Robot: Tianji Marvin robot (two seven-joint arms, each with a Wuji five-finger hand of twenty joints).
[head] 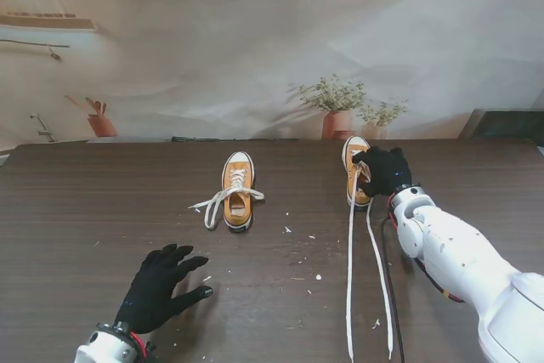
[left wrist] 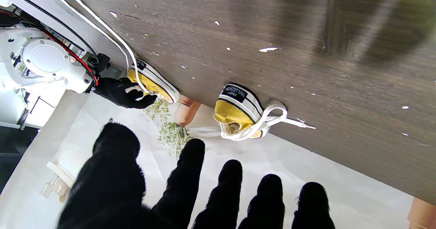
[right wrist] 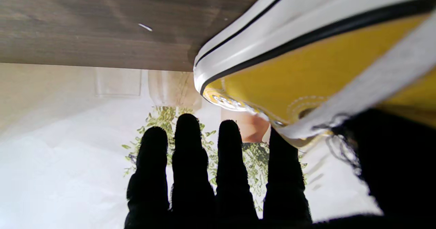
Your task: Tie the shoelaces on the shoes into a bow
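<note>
I am seeing both shoes lying lengthwise toward the table's (head: 76, 210) far edge, my right hand (head: 384, 169) resting over the right shoe (head: 354, 166), its grip unclear even from its wrist, laces (head: 349, 286) trailing toward me, my left hand (head: 160, 288) hovering spread and holding nothing, well short of the left shoe (head: 238, 190)

Legible marking found on one item only. In the left wrist view, the heel patch (left wrist: 235, 93) of the yellow shoe with the gathered laces (left wrist: 238, 115) carries a dark rectangular label with white lettering in two lines. The picture is inverted, so the lettering appears upside down. The larger line seems to read "COOL LEISURE"; this reading is uncertain. The smaller line is too fine to make out.

The second yellow shoe (left wrist: 153, 82) carries a similar dark heel label (left wrist: 140, 65); its lettering cannot be read.

The stand view and the right wrist view show no readable text, numbers or signs.
</note>
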